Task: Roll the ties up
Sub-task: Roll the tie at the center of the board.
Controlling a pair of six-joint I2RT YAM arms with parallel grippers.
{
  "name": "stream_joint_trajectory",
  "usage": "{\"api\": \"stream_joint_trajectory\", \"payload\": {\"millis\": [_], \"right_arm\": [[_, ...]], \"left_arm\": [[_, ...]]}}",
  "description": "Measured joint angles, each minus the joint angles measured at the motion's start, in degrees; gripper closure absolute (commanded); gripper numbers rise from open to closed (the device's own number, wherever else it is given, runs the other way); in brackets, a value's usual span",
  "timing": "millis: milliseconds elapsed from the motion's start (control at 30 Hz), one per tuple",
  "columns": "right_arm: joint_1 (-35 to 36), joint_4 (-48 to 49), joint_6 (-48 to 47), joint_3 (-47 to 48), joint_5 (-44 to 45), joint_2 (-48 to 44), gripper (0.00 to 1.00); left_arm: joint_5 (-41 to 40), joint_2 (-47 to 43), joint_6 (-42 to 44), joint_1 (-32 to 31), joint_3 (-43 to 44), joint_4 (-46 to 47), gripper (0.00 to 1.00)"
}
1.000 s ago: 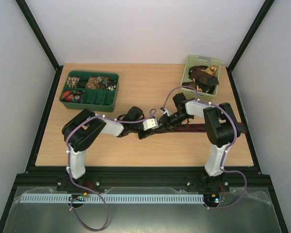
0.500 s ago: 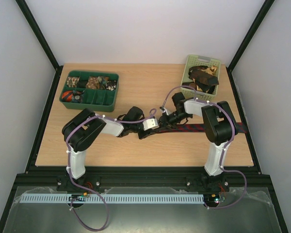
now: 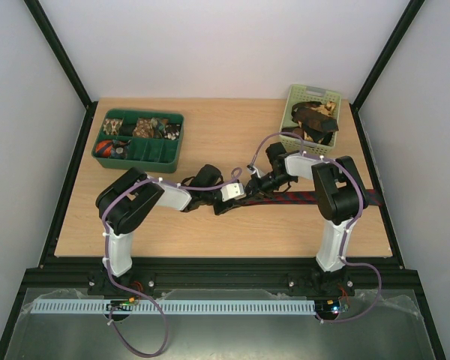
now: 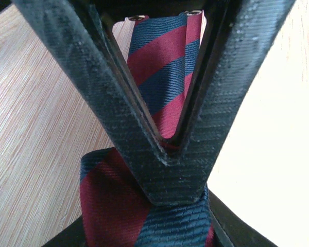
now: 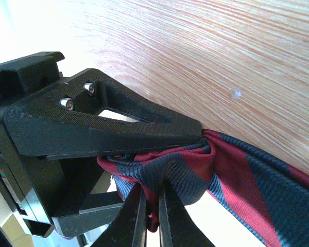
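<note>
A dark red tie with navy diagonal stripes (image 3: 315, 197) lies stretched across the table's right half, its far end toward the right edge. My left gripper (image 3: 240, 197) is shut on the tie's near end (image 4: 165, 77); the rolled-up fabric sits between its fingers. My right gripper (image 3: 259, 184) meets it from the right and is shut on a fold of the same tie (image 5: 170, 175), right against the left gripper's fingers (image 5: 108, 128). More ties (image 3: 315, 116) lie heaped in the pale green basket (image 3: 294, 101).
A dark green divided tray (image 3: 151, 154) with small items stands at the back left. The basket stands at the back right, close behind my right arm. Black frame posts run along both sides of the wooden table (image 3: 210, 225).
My right gripper has shifted slightly up and left against the left gripper. The left arm and the tie have hardly moved.
</note>
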Motion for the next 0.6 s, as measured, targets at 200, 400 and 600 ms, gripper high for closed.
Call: {"api": "stream_joint_trajectory", "payload": {"millis": [200,400,600], "right_arm": [[0.0,0.02,-0.04,0.0,0.11,0.04,0.99],[0.02,0.07,-0.46,0.09,0.22,0.31,0.99],[0.0,0.07,-1.2,0.11,0.57,0.33,0.99]], "left_arm": [[-0.04,0.0,-0.02,0.0,0.0,0.02,0.64],[-0.15,0.0,-0.15,0.0,0.0,0.04,0.62],[-0.17,0.0,-0.15,0.0,0.09,0.0,0.61]]}}
